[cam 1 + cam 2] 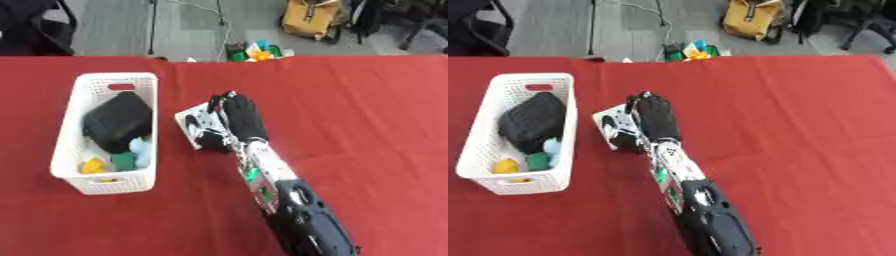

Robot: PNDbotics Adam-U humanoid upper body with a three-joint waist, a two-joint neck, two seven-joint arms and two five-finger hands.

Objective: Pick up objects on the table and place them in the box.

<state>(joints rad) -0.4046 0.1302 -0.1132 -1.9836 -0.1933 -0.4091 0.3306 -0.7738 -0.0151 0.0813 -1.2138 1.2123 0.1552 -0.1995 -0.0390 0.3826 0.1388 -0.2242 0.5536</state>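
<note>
Red-covered table (367,115); white perforated basket (66,145) at its left, small white flat object (194,121) near its middle

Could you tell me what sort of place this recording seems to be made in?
Probably an office or lab: a red-covered table on grey flooring, with office chairs, a yellow bag and a stand's cables beyond it.

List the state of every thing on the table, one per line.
white basket: upright, partly filled
black pouch: inside basket, leaning
yellow, green and pale blue items: inside basket, near end
white flat item: on the cloth, under the hand
right hand: fingers curled on the white flat item
</note>
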